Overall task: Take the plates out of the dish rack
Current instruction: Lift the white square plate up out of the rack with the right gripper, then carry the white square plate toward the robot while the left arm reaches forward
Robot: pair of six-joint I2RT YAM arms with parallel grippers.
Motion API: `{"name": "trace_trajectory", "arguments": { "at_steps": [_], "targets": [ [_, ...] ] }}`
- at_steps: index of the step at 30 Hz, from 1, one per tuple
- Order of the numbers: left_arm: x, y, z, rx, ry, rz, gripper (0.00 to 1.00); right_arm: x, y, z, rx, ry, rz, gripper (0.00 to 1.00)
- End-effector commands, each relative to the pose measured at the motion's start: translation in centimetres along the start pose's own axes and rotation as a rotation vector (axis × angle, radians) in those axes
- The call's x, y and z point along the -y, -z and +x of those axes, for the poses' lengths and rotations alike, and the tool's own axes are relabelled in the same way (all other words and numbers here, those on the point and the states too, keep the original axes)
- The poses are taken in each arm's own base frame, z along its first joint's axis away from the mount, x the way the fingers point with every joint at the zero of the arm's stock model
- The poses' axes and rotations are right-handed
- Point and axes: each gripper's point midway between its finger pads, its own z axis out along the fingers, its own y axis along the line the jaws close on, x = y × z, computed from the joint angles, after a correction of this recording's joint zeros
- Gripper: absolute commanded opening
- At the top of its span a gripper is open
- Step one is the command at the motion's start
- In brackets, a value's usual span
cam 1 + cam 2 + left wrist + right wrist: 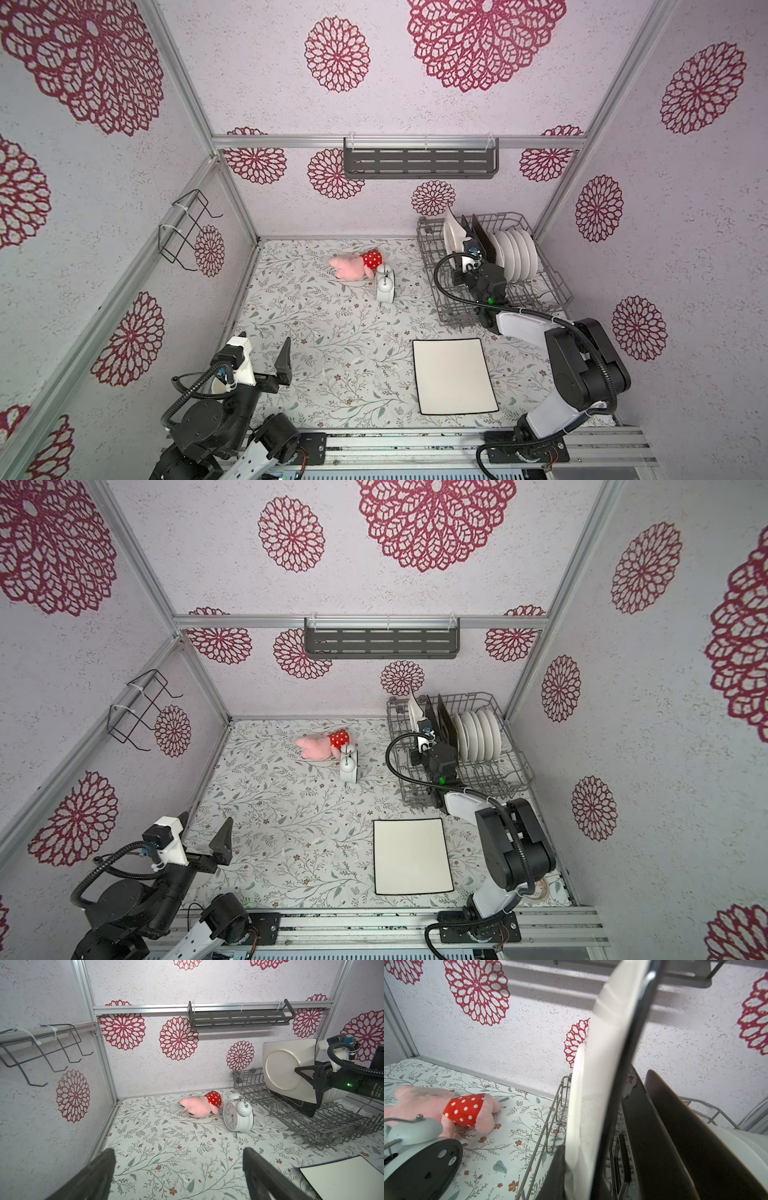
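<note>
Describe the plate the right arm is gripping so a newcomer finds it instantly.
Find the grey wire dish rack in the far right corner. At its left end stands a large white rectangular plate, edge pinched by the right tool. Unlike the dark square plates and round white plates beside it, it is white, big and square-cornered.

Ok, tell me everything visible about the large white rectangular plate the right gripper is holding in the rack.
The large white black-rimmed rectangular plate looks like glazed ceramic, with rounded corners and a raised round foot ring on its pale underside. It stands on edge, tilted, at the end of the grey wire dish rack nearest the clock. The right gripper is shut on its edge, one finger on each face. Dark square plates stand just to the right of it; whether its lower edge touches the rack is hidden.
</note>
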Motion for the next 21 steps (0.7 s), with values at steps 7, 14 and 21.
{"name": "trace_trajectory", "arguments": {
  "at_steps": [7,14,21],
  "targets": [
    [0.0,0.2,-0.4,0.022,-0.003,0.006,0.97,-0.2,5.3,-13.8,0.384,0.051,0.002,0.02],
    [0.4,0.2,-0.5,0.024,-0.002,0.031,0.97,-2.2,7.4,-15.2,0.375,0.132,-0.026,0.01],
    [0.9,0.2,-0.6,0.029,0.001,0.061,0.97,-4.1,9.8,-16.0,0.346,0.272,-0.013,0.01]
  ]
}}
